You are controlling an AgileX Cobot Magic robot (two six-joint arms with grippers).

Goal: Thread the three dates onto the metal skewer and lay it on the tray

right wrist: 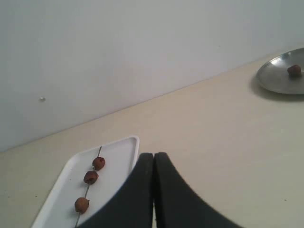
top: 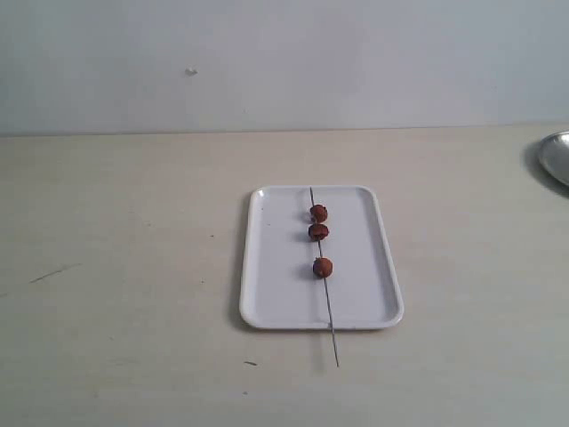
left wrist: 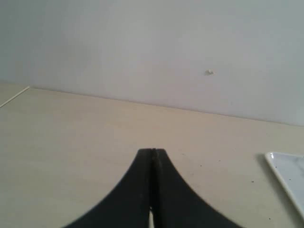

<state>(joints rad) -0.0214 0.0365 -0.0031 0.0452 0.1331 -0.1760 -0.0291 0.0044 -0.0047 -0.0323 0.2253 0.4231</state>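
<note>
Exterior view: the tray (top: 276,267) lies flat on the pale table (top: 124,267), just toward 5 o'clock of the picture's middle, long side running 12 to 6. The metal skewer (top: 331,320) lies in it along that line, a little toward the 3 o'clock side. Its far end reaches the 12 o'clock rim and its near end juts out over the 6 o'clock rim above the bare table. The three dates (top: 318,232) are threaded on it: two close together toward 12 o'clock, the third apart, near the tray's middle. Judged from this, the task looks finished.

The left gripper (left wrist: 152,156) has its jaws pressed together with nothing between them. The right gripper (right wrist: 153,156) is likewise closed and empty. Neither arm shows in the exterior view.

The loaded rod is probably light and stiff, but thin and smooth, so it may roll or slip in a pinch. The dates look soft-skinned and could slide or turn on it. If it needs moving, the overhanging near end is the likeliest hold, since the rim keeps it raised. The bare stretch between the second and third date is another.

There is open table all around the tray. The only neighbour is a round silver dish (top: 558,156) at the 2 o'clock edge, well apart, holding one loose date (right wrist: 294,70). A wall closes off the 12 o'clock side.
</note>
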